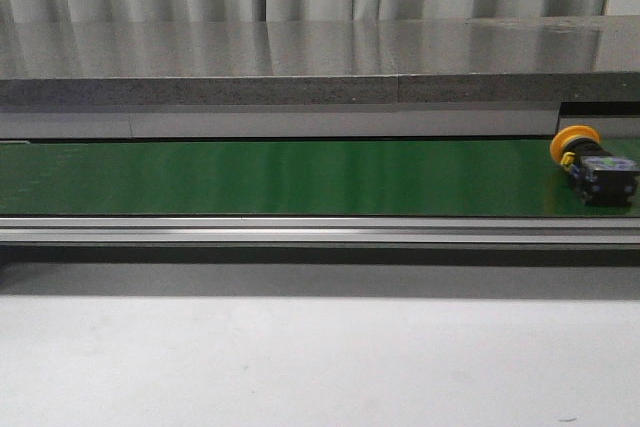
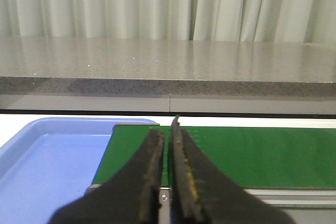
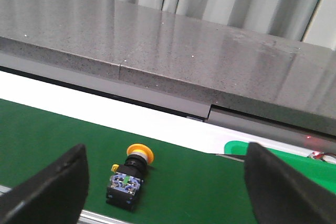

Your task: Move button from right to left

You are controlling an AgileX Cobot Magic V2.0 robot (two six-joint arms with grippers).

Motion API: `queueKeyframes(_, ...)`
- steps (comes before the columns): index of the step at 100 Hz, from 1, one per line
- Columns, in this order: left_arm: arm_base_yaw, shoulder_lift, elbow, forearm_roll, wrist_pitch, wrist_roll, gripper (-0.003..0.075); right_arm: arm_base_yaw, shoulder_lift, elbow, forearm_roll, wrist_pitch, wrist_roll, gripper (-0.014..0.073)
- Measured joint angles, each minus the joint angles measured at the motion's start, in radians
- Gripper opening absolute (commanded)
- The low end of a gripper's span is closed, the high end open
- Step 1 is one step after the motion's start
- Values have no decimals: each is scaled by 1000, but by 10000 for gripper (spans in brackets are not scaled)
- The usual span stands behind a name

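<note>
The button (image 1: 592,164), yellow-orange cap on a black boxy body, lies on its side on the green belt (image 1: 300,177) at the far right. In the right wrist view the button (image 3: 128,178) lies on the belt between and beyond my wide-open right fingers (image 3: 55,190), nearer the one on the picture's left. My right gripper (image 3: 168,182) is open and empty. My left gripper (image 2: 167,145) is shut with nothing between its fingers, above the belt's left end (image 2: 142,150). Neither arm shows in the front view.
A blue tray (image 2: 47,166) sits just off the belt's left end. A grey stone counter (image 1: 300,62) runs behind the belt, curtains beyond. An aluminium rail (image 1: 300,230) edges the belt's front. A green tray (image 3: 310,163) lies beyond the belt's right end.
</note>
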Motion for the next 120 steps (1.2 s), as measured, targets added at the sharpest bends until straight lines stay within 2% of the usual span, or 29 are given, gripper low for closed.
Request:
queueKeyframes(22, 0, 0, 0, 0, 0, 0, 5, 0, -26, 15, 0, 0, 0, 329)
queueKeyframes(58, 0, 0, 0, 0, 0, 0, 5, 0, -26, 15, 0, 48, 0, -74)
queueKeyframes(120, 0, 0, 0, 0, 0, 0, 5, 0, -26, 15, 0, 62, 0, -67)
